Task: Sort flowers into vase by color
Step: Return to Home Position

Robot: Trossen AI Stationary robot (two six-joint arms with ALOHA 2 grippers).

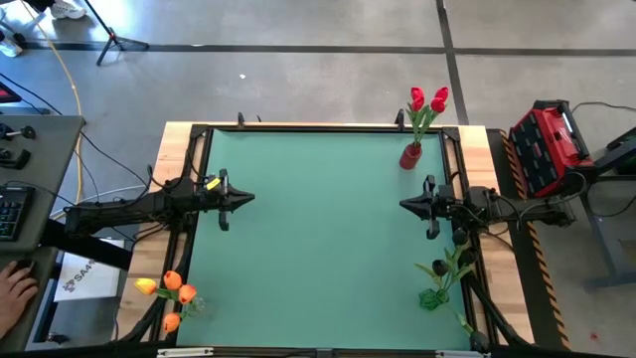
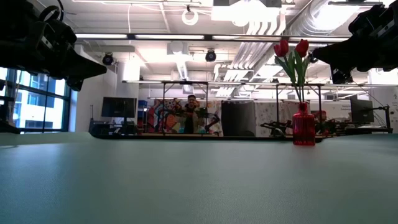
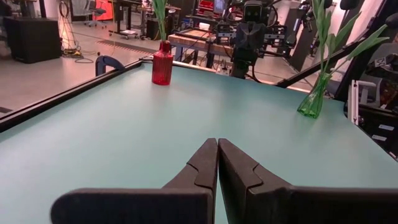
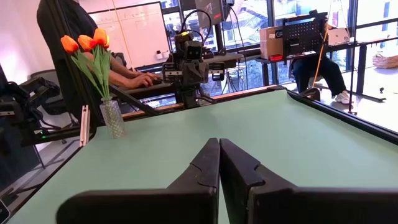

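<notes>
On a green table [image 1: 328,288], seen from above, three vases of tulips stand near three of the corners. At the far right corner, a red vase [image 1: 410,156] holds red tulips [image 1: 429,99]. At the near right corner, a green vase [image 1: 431,297] holds dark tulips [image 1: 438,268] on long, leafy stems. At the near left corner, a clear vase [image 4: 113,118] holds orange tulips [image 1: 171,290].

The left gripper [image 1: 248,198] hovers just inside the table's left edge, about midway along it, and points inward. Its fingers [image 3: 204,167] are pressed together with nothing between them. The right gripper [image 1: 403,205] faces it from the right edge, well apart from it. Its fingers [image 4: 205,165] are also pressed together and hold nothing. Both grippers are apart from every vase.

Off the table's left side, a person's hand [image 1: 12,288] rests on a desk near a keyboard [image 1: 10,211].
</notes>
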